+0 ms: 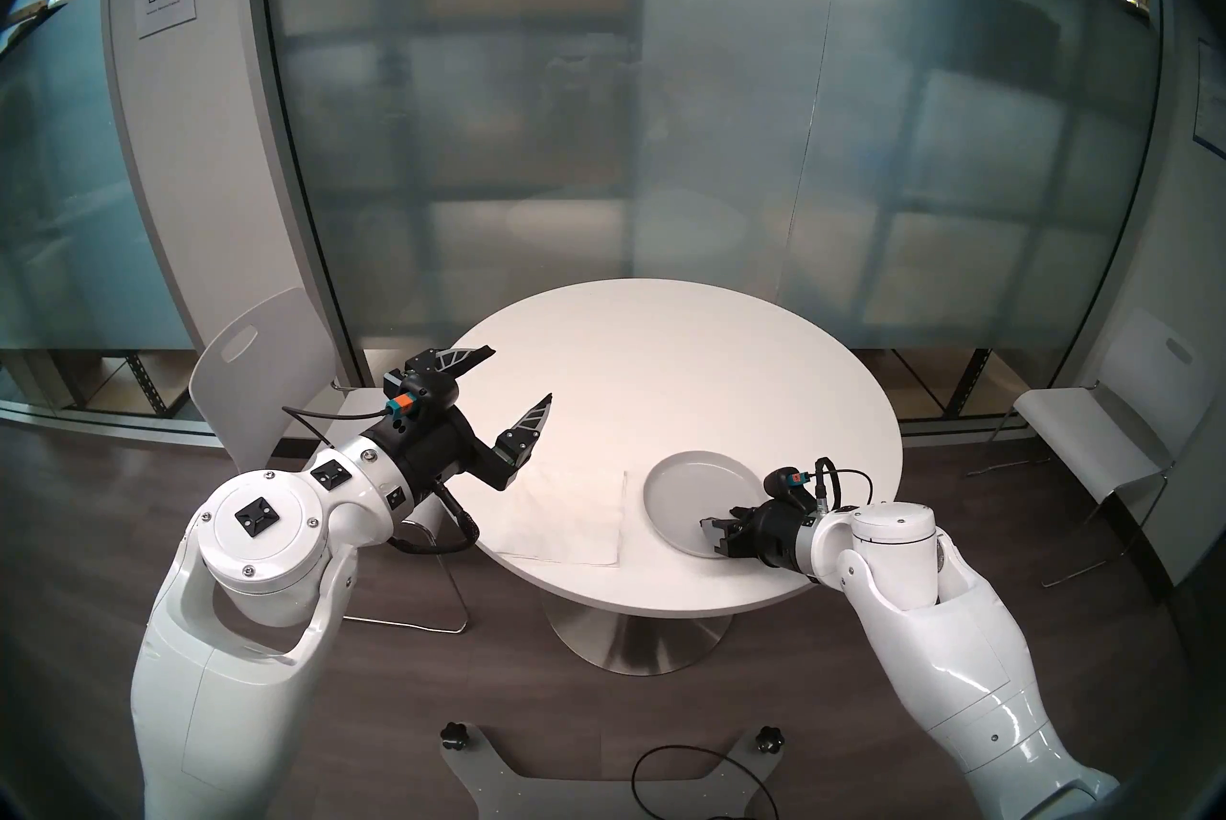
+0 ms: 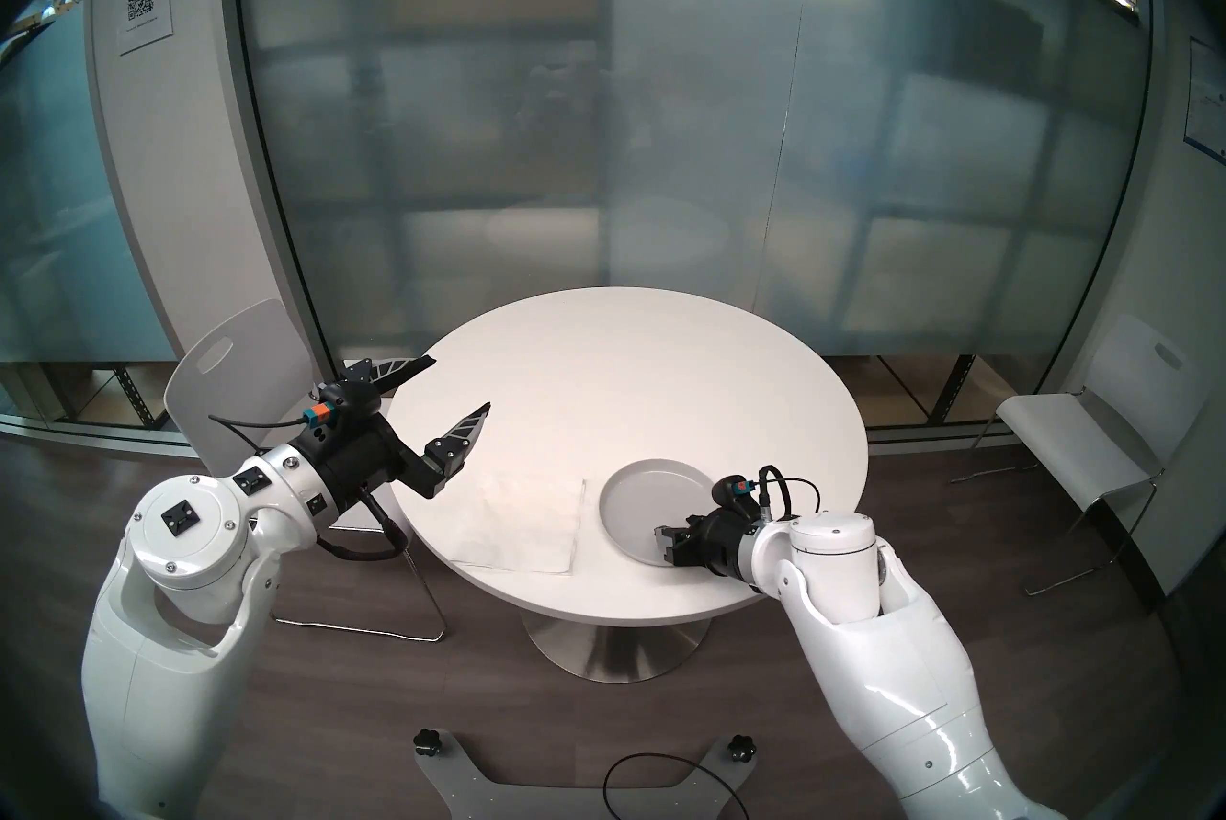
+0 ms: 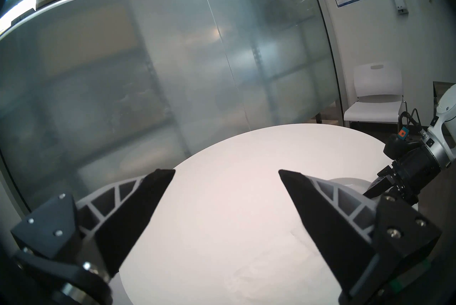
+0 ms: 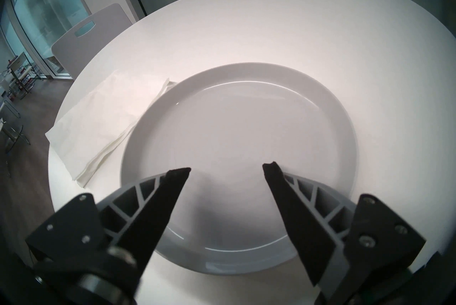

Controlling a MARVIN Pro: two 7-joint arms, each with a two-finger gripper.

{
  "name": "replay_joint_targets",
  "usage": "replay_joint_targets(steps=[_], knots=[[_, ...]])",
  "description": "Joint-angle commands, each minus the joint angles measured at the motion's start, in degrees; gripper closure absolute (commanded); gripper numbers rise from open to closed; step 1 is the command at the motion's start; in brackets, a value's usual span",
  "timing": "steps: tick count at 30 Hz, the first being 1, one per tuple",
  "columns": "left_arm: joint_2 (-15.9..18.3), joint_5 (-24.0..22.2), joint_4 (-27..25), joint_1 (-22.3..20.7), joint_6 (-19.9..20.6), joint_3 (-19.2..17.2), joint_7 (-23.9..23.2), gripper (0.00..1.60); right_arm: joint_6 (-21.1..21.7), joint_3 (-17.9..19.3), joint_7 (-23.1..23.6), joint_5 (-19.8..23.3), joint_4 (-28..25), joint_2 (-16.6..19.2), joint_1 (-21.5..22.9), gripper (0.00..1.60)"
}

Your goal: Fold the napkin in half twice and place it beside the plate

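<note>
The napkin (image 1: pixel 564 517) lies flat on the round white table (image 1: pixel 663 374), near its front edge, folded into a layered rectangle; stacked edges show along its side in the right wrist view (image 4: pixel 98 129). It sits just beside the plate (image 1: pixel 677 480), on the plate's left; from the right wrist camera one napkin corner appears to meet the plate's rim (image 4: pixel 246 72), though contact cannot be confirmed.

The left gripper (image 1: pixel 521 374) is raised above the table's left portion, roughly level, its jaws spread wide and holding nothing; the left wrist view (image 3: pixel 227 173) shows bare tabletop between its fingers.

The right gripper (image 1: pixel 713 536) is angled downward over the near part of the plate. Its jaws are parted with nothing between them, as the right wrist view (image 4: pixel 225 167) shows. Whether a fingertip touches the plate cannot be told.

A white chair (image 1: pixel 265 347) stands behind the table on the left.
</note>
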Motion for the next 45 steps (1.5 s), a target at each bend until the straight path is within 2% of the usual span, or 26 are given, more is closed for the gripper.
replay_joint_targets(steps=[1,6,14,18,22,23,27,30,31,33,36,42,45], knots=[[-0.06,0.22,-1.14,-0.72,-0.20,0.25,0.22,0.00,0.02,0.64,0.46,0.43,-2.78,0.53,-1.25,0.30],[-0.08,0.08,-1.13,-0.87,-0.15,0.38,0.21,0.00,-0.23,1.30,0.22,0.24,-4.37,0.71,-2.72,0.28],[-0.17,0.08,-1.11,-0.97,-0.17,0.53,0.40,0.00,-3.21,2.95,-0.52,0.31,-6.79,-0.71,-2.86,0.29],[-0.37,-0.02,-1.21,-0.89,-0.18,0.43,0.68,0.00,-3.92,4.32,-1.05,0.94,-10.28,-1.32,-3.57,0.24],[-1.13,-0.22,-1.45,-0.75,-0.35,0.37,1.59,0.00,-6.10,6.11,-2.22,0.93,-14.36,-1.69,-6.14,0.23],[-1.62,-0.25,-1.49,-0.66,-0.47,0.45,2.08,0.00,-8.23,6.28,-2.11,0.86,-13.45,-2.11,-5.90,0.23],[-2.94,-0.12,-1.52,-0.61,-0.70,1.28,3.54,0.00,-11.17,8.74,-3.99,1.27,-17.08,-3.71,-9.19,0.24],[-3.90,-0.05,-1.60,-0.75,-0.83,2.14,4.63,0.00,-13.67,10.09,-5.12,0.96,-19.73,-4.36,-12.06,0.11],[-4.24,-0.03,-1.60,-0.78,-0.85,2.42,5.03,0.00,-14.03,10.53,-4.85,1.29,-19.17,-4.87,-12.04,0.09],[-4.73,0.16,-1.52,-0.89,-0.88,3.08,5.81,0.00,-16.26,11.23,-5.74,1.03,-21.26,-5.18,-14.46,0.06],[-5.32,0.47,-1.37,-1.03,-0.88,4.04,6.91,0.00,-17.15,12.04,-6.74,1.05,-23.86,-6.16,-16.97,0.05],[-6.11,1.31,-0.66,-1.42,-0.42,5.55,8.60,0.00,-20.14,13.40,-7.94,0.55,-26.10,-8.06,-20.76,0.00],[-6.31,1.51,-0.25,-1.75,0.39,6.03,8.95,0.00,-22.93,13.90,-8.50,-0.26,-27.24,-8.50,-23.64,0.00]])
